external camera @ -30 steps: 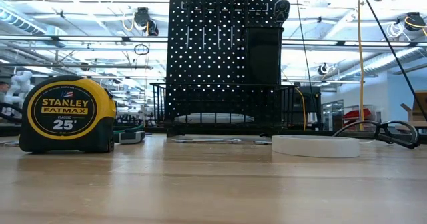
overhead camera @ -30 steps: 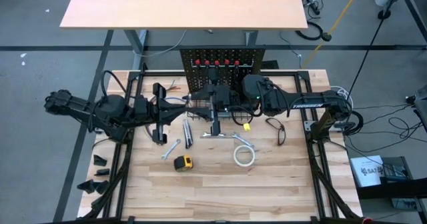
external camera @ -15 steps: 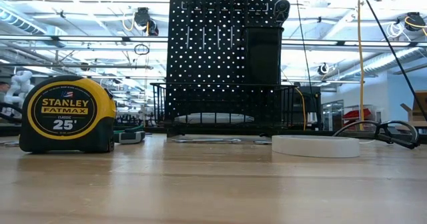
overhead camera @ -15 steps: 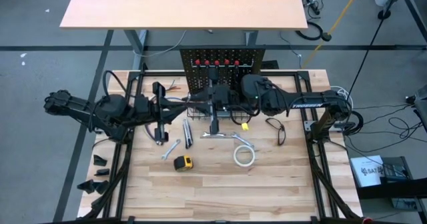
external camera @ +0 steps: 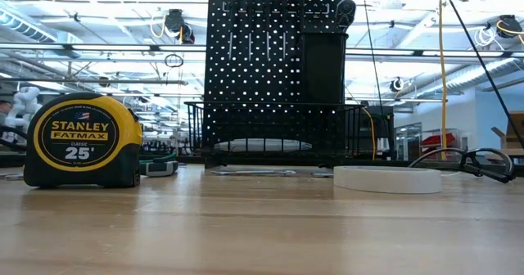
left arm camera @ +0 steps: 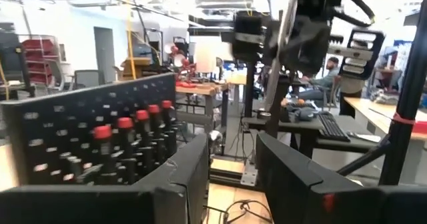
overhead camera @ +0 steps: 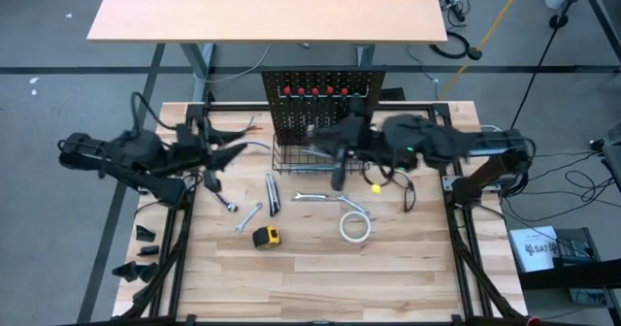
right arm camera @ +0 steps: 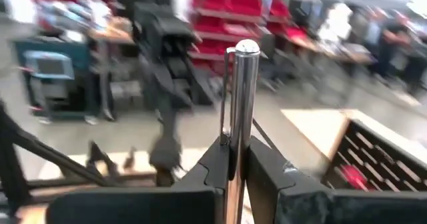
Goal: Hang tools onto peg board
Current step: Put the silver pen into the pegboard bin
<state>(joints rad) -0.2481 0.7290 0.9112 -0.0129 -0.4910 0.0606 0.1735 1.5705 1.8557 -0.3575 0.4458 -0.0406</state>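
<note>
The upright black perforated metal peg board (overhead camera: 323,95) stands at the far middle edge of the pale wooden table (overhead camera: 320,277), its black wire basket (overhead camera: 303,153) in front of its base. The yellow-black tape measure (overhead camera: 267,236) lies nearer the front, left of the white tape roll (overhead camera: 355,227). A silver wrench (overhead camera: 250,215) lies just behind the tape measure.

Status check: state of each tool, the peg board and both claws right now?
Left claw: open, empty.
Right claw: shut on shiny silver metal shaft.
Red-handled screwdrivers: hanging on black perforated peg board.
Yellow-black tape measure: standing on wooden table, not hung.
White tape roll: flat on table.
Silver wrench: lying on table.
</note>
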